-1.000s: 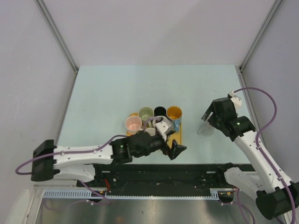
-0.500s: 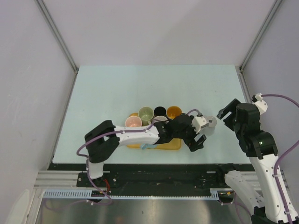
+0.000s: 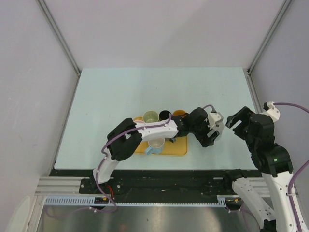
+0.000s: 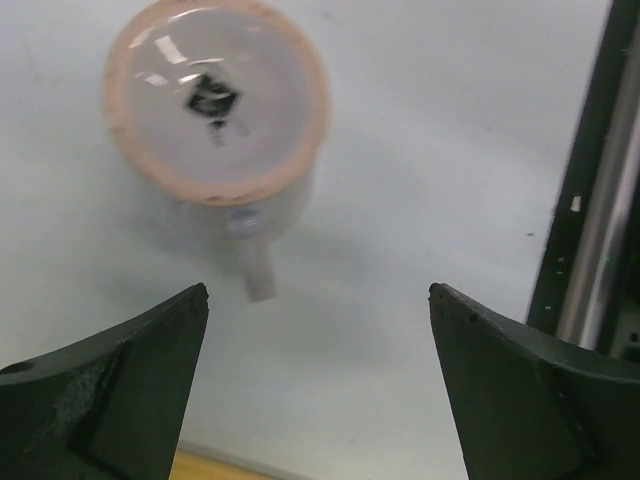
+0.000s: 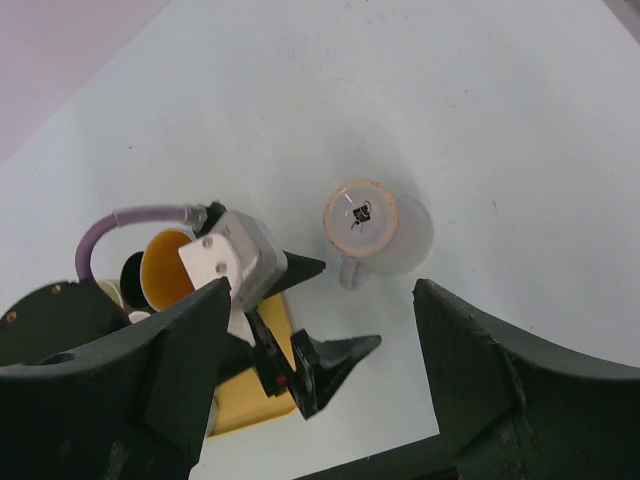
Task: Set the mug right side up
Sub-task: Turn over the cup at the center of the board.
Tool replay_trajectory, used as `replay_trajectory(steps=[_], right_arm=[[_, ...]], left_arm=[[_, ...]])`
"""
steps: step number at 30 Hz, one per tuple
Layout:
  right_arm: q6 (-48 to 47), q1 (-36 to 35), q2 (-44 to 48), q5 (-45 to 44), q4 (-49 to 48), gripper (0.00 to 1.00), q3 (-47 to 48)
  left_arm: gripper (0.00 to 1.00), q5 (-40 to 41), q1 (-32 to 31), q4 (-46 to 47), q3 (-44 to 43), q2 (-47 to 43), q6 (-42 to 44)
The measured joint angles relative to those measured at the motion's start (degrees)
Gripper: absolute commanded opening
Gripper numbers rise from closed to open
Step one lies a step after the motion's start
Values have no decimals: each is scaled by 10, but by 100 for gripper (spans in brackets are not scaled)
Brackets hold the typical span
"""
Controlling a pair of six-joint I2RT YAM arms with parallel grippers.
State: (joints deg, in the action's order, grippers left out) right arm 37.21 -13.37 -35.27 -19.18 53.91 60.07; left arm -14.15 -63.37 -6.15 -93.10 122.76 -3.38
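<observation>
The white mug [image 5: 378, 228] stands upside down on the pale table, right of the yellow tray, with its pink-rimmed base [image 4: 215, 108] up and its handle [image 4: 258, 272] toward my left gripper. My left gripper [image 5: 352, 302] is open and empty just short of the mug on the handle side, with the mug beyond its fingertips in the left wrist view [image 4: 318, 290]. In the top view the left gripper [image 3: 212, 134] mostly hides the mug. My right gripper [image 3: 236, 121] is open and empty, raised above the table to the mug's right.
The yellow tray [image 3: 174, 146] holds several upright cups: green [image 3: 150, 116], black [image 3: 165, 115], orange [image 5: 165, 268] and a white one with a blue handle [image 3: 155, 144]. My left arm reaches across the tray. The table's black front edge [image 4: 590, 200] lies close to the mug.
My left arm has swung from the near edge across the tray to the right and now faces the mug. My right gripper has drawn back to the right, away from the mug.
</observation>
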Motion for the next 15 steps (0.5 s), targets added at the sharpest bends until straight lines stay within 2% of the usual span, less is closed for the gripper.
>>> replay_trajectory(steps=[7,15], right_arm=[[-4,-2,-4,0,0,79,0],[-7,-2,-18,-2,-2,79,0]], left_arm=[[95,-7,56,-62,-62,30,2],[95,-6,58,-101,-114,45,4]])
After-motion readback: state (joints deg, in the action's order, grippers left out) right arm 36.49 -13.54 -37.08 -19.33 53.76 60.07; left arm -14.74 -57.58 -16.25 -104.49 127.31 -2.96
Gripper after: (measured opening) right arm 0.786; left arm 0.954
